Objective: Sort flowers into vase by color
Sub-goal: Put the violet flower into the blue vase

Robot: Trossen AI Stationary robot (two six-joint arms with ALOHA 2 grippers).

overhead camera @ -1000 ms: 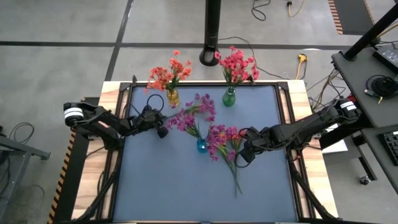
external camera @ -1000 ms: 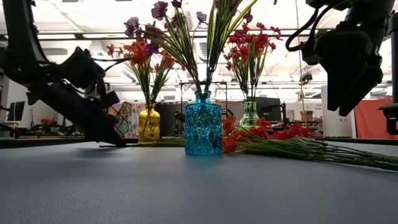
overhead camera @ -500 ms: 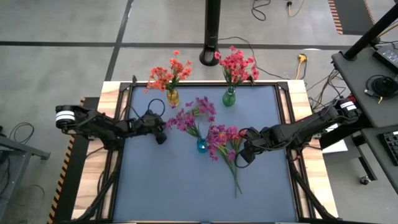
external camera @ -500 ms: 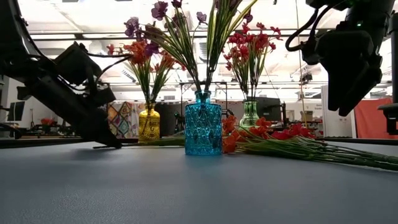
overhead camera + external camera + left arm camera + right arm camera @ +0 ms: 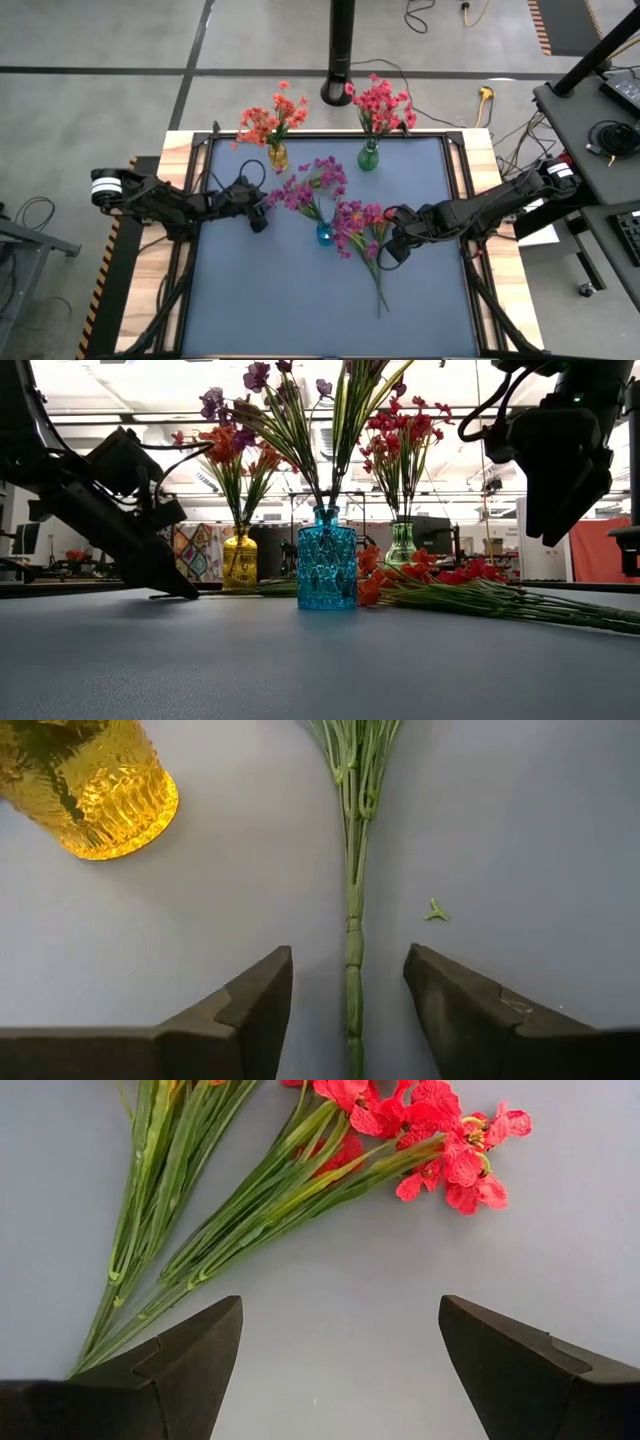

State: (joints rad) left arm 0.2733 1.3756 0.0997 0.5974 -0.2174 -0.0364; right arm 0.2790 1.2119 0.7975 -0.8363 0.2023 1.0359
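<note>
Flowers are distributed over the blue-grey table mat [image 5: 300,300] as follows, read from the 9 o'clock side to the 3 o'clock side in the high view; the left arm enters from 9 o'clock, low over the mat, with the left gripper [image 5: 262,207] just at the 9 o'clock side of a purple sprig [image 5: 300,190] lying flat; in the left wrist view the left gripper [image 5: 348,995] has its jaws partly open, one finger on each side of the thin green stem [image 5: 353,920], neither finger touching it; a small loose green leaf scrap [image 5: 435,910] lies on the mat near that stem; the yellow vase [image 5: 277,156] stands toward 11 o'clock of the mat and holds orange flowers [image 5: 268,120], upright; the blue vase [image 5: 325,235] stands near mat centre with purple flowers [image 5: 325,175] leaning out toward 11 o'clock; the green vase [image 5: 368,157] stands at 12 o'clock and holds red-pink flowers [image 5: 380,103]; a loose bundle [image 5: 360,225] of magenta and red sprigs lies flat just at the 3 o'clock side of the blue vase, its stems [image 5: 378,285] trailing toward 6 o'clock; the right arm enters from 3 o'clock, with the right gripper [image 5: 392,243] above that bundle; in the right wrist view the right gripper [image 5: 340,1350] has its jaws wide open and holds nothing, with red blossoms [image 5: 440,1135] and green stems [image 5: 230,1210] on the mat beneath it; in the low view this gripper hangs clear of the table surface.
</note>
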